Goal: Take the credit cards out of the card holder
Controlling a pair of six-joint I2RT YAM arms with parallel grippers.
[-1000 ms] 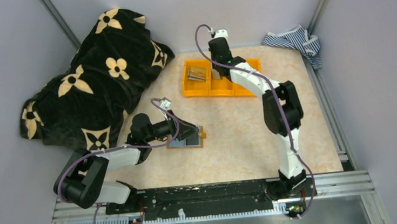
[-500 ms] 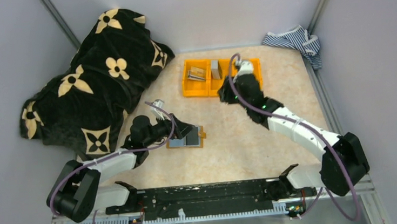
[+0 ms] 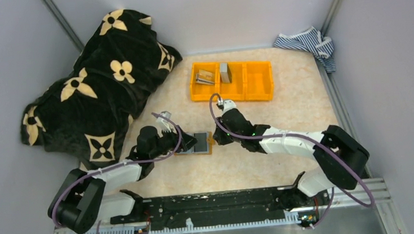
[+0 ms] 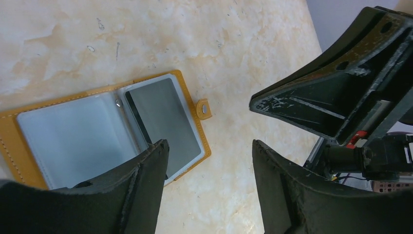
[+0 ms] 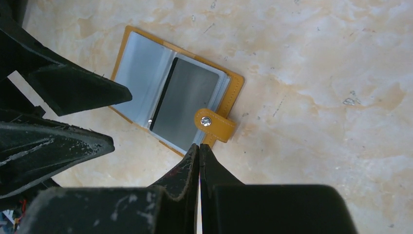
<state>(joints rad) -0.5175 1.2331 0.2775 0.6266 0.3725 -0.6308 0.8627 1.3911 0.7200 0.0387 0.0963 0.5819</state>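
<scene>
Careful, right gripper (image 5: 199, 148) is pinched shut, empty, beside the card holder (image 5: 146, 73), left gripper (image 4: 209, 146) spread wide: a nudge may slide it.

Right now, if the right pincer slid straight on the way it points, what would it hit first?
Probably the small snap tab of the open orange-tan folding card holder, just ahead of the shut right pincer; its height above the table is unclear.
</scene>
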